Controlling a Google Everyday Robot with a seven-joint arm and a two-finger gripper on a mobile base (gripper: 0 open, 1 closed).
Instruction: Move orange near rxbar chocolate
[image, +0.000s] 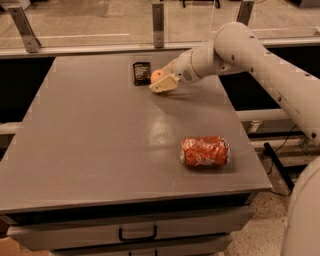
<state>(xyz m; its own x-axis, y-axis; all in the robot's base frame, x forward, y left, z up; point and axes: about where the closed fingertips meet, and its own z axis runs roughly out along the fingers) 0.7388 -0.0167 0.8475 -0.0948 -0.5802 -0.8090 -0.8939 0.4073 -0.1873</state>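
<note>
on the grey table (90, 150) we see the orange (156, 75) just right of the rxbar chocolate (141, 73), with our pincer (160, 83) against it, grip impossible to tell, and a red soda can well apart from that bar.

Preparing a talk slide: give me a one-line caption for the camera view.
The gripper sits at the orange, right beside the rxbar chocolate, at the table's far side; a red soda can lies nearer.
</note>
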